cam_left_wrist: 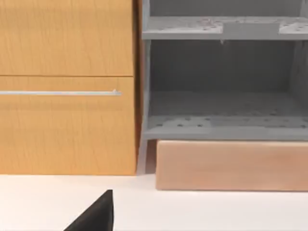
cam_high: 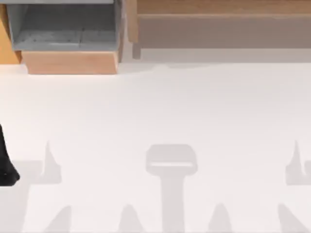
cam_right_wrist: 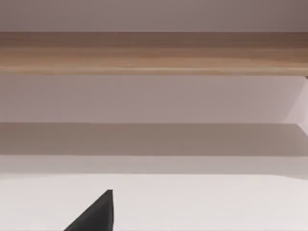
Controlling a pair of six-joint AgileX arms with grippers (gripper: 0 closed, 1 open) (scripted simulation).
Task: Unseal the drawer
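Note:
The drawer (cam_high: 72, 62) is a pale wood front at the foot of a grey shelf unit (cam_high: 63, 29) at the table's back left. In the left wrist view the drawer (cam_left_wrist: 231, 166) sits under the lowest grey shelf (cam_left_wrist: 221, 126), its front a little forward of the orange cabinet (cam_left_wrist: 67, 125) beside it. No handle shows on it. My left gripper (cam_left_wrist: 96, 216) is well short of the drawer, and its arm (cam_high: 7, 167) is at the table's left edge. My right gripper (cam_right_wrist: 96, 216) faces the back wall, far from the drawer.
The orange cabinet has a thin silver handle bar (cam_left_wrist: 60, 93). A long wooden shelf (cam_high: 218, 7) runs along the back right, with its board (cam_right_wrist: 154, 53) above the white table (cam_high: 160, 111). Grey shadows lie on the table's near part.

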